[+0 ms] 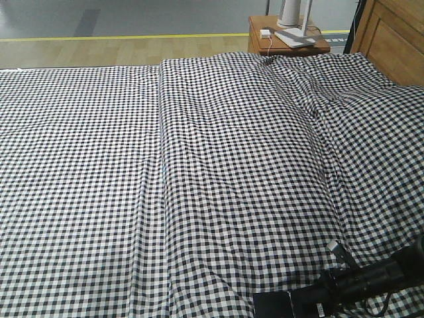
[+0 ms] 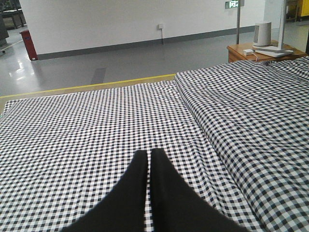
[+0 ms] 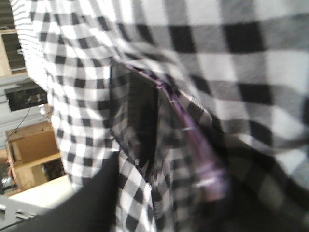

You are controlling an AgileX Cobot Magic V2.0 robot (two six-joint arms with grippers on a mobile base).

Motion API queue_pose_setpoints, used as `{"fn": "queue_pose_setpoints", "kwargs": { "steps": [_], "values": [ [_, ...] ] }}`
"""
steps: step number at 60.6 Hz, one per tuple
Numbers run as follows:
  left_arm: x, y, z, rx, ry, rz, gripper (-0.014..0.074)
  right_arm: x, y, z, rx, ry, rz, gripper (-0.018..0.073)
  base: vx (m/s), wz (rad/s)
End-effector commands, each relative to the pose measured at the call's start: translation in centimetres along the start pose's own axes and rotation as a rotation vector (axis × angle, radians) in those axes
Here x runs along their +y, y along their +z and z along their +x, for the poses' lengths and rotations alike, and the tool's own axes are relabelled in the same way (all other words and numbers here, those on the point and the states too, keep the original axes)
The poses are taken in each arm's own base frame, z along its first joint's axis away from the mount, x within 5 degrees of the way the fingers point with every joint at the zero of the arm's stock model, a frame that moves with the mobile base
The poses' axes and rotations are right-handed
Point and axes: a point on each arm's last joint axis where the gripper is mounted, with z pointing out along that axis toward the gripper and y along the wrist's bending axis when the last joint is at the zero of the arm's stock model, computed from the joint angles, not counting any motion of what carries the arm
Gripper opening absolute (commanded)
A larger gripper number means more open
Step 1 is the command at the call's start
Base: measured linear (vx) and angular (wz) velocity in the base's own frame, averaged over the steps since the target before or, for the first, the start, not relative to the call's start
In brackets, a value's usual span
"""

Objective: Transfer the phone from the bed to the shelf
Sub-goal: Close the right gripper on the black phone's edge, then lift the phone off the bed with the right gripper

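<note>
Now, left pincer (image 2: pixel 148 162) closed over bed (image 2: pixel 72 135), right pincer (image 1: pixel 285 301) at phone (image 3: pixel 135 111), grip unclear in blur.

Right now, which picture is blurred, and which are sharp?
Right wrist view: heavily smeared, the phone only a dark slab; front view: sharp, evenly lit checks on the bed; left wrist view: sharp, though the left tool is a featureless black shape.

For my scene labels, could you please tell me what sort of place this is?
Probably a bedroom mock-up inside a large hall: a gingham-sheeted bed with wooden headboard and a nightstand, but a bare grey floor with a yellow line beyond.
</note>
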Motion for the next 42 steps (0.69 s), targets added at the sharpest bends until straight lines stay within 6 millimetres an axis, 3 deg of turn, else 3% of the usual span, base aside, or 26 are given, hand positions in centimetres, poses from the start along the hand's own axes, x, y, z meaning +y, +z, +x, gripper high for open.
{"fn": "queue_pose_setpoints", "kwargs": {
  "steps": [1, 4, 25, 42],
  "values": [
    [0.2, -0.3, -1.4, -0.107, -0.015, -0.014, 0.0001, 2.4, -1.1, -0.7, 0.018, -0.057, -0.108, 0.0056, 0.0, 0.0],
    [0.2, -0.3, -1.4, -0.107, -0.015, -0.014, 0.0001, 2.5, -1.1, -0.6, 0.025, -0.059, -0.12, -0.0018, 0.0, 0.0],
    [0.2, -0.3, -1.4, -0.107, -0.015, -0.014, 0.0001, 3.6, -1.8, -0.6, 0.053, -0.091, -0.174, -0.001, 0.0, 0.0],
    [0.2, -0.3, -1.4, -0.107, -0.015, -0.014, 0.0001, 5.8, -4.1, -1.6, 0.062, -0.145, -0.12, -0.0006, 0.0, 0.0]
  ]
}}
